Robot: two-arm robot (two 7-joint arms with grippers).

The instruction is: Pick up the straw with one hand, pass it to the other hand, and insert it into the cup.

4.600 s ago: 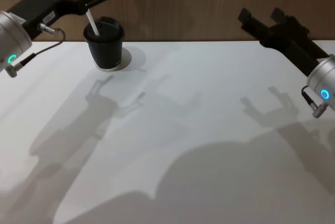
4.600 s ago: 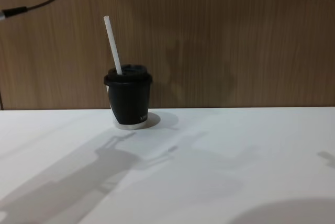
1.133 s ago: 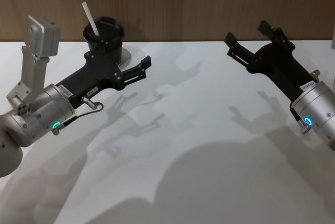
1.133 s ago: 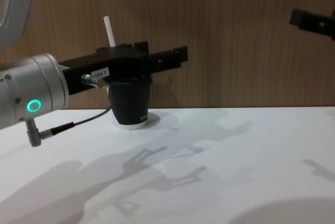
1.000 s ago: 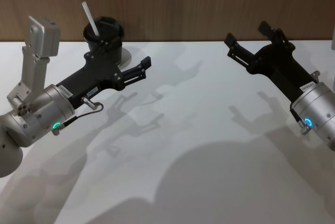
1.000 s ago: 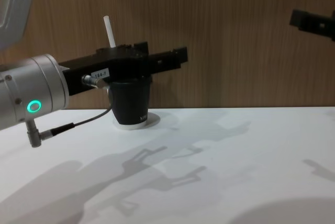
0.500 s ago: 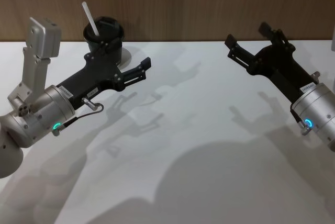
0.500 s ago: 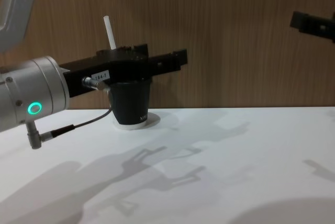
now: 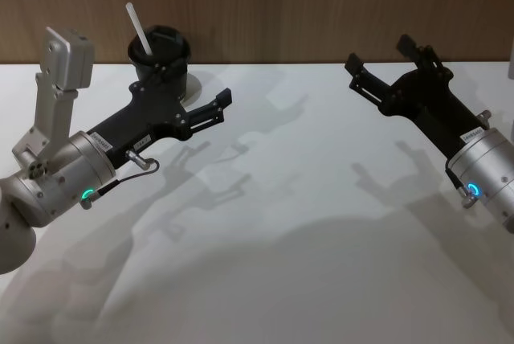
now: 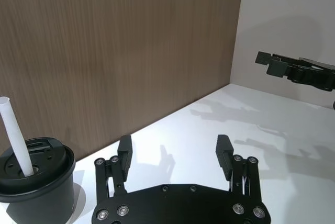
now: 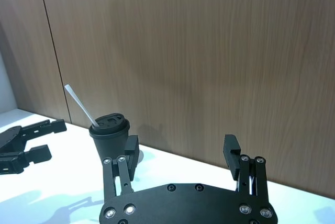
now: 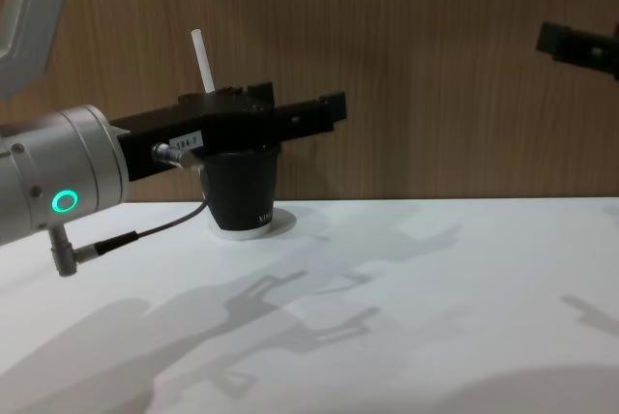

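Straw (image 9: 138, 29) stands in the lid hole of the cup (image 9: 161, 59), leaning a little off upright, upper part well clear of the lid; cup sits at the far left of the white worktop (image 9: 305, 223), close to the wooden wall (image 9: 321, 6). Left pincer (image 9: 210, 103) hangs above the worktop just beside the cup on its near-right side, fingers spread wide, nothing between them; the left wrist view confirms both fingers (image 10: 124, 150) apart and empty, with cup and straw off to one side. Right pincer (image 9: 384, 63) is well apart at the far right, also open and empty, raised off the surface. Judgement: insertion looks complete and neither arm has hold of anything. Handling notes, as estimates: straw is very light, thin-walled and smooth, so it would crush or kink under a hard squeeze and could slip or pivot in a loose one; best taken gently across its mid-length, above the lid. Cup is light paper and probably tips easily if the straw is pushed sideways; any bump from the nearby left fingers could shift it
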